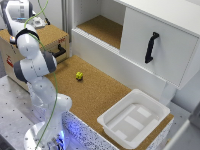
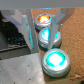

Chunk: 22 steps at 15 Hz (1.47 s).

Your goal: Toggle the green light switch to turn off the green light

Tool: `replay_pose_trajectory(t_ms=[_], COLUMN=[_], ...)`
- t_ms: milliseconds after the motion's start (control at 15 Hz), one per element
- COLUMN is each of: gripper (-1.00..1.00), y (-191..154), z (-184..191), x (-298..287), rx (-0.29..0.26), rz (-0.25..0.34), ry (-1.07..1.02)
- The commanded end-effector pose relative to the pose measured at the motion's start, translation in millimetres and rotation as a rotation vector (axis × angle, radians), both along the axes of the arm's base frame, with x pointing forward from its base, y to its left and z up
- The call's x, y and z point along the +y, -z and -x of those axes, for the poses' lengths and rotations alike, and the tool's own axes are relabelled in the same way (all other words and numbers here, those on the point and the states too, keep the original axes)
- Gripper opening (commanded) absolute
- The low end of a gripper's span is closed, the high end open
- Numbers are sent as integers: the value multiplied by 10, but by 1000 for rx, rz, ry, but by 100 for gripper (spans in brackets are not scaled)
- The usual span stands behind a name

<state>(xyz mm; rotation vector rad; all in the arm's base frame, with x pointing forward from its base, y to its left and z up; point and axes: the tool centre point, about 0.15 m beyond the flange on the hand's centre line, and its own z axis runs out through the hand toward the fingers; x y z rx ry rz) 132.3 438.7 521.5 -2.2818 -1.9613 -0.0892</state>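
The white cabinet (image 1: pixel 150 35) fills the exterior view's right, its door shut with a black handle (image 1: pixel 151 47) running near-upright, and an open shelf recess beside it. Below runs the cork tabletop (image 1: pixel 100 95), carrying a white tray (image 1: pixel 134 119) at its near end and a small yellow-green ball (image 1: pixel 79 75) lying alone near the middle. On the exterior view's left the Panda arm (image 1: pixel 37 65) rises from its base, folds at the elbow and reaches up and back toward a brown box (image 1: pixel 50 36); the end effector itself is out of sight behind the arm there. Over to the wrist view: three round button lights sit in a row, an orange one (image 2: pixel 43 19) farthest, then a blue one glowing in the middle, then the brighter green light switch nearest. The end effector (image 2: pixel 43 22) hangs over the middle of that row, two fingers (image 2: pixel 29 27) spread apart with nothing between them, the green switch just beside their tips. Round as it is, the switch shows no long axis, its lit face turned up toward the camera.
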Motion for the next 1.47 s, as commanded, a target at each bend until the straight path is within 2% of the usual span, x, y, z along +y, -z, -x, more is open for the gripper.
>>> replay_pose_trajectory(t_ms=[0, 400, 733, 800, 867, 933, 1067, 1133, 1267, 1400], gripper=[-100, -100, -100, -100, -100, -100, -100, 100, 100, 100], y=[322, 696, 1040, 1031, 862, 595, 127, 7, -68, 3], z=[-119, -300, -298, -239, -155, -57, 135, 172, 176, 82], x=[57, 175, 288, 302, 265, 191, 79, 60, 58, 73], rx=[34, 96, 158, 156, 127, 90, 4, -22, -51, -38], rz=[-46, 3, 79, 76, 52, 19, 22, 20, 18, 24], ry=[2, 9, -5, -11, -14, -19, -31, -19, -13, 18])
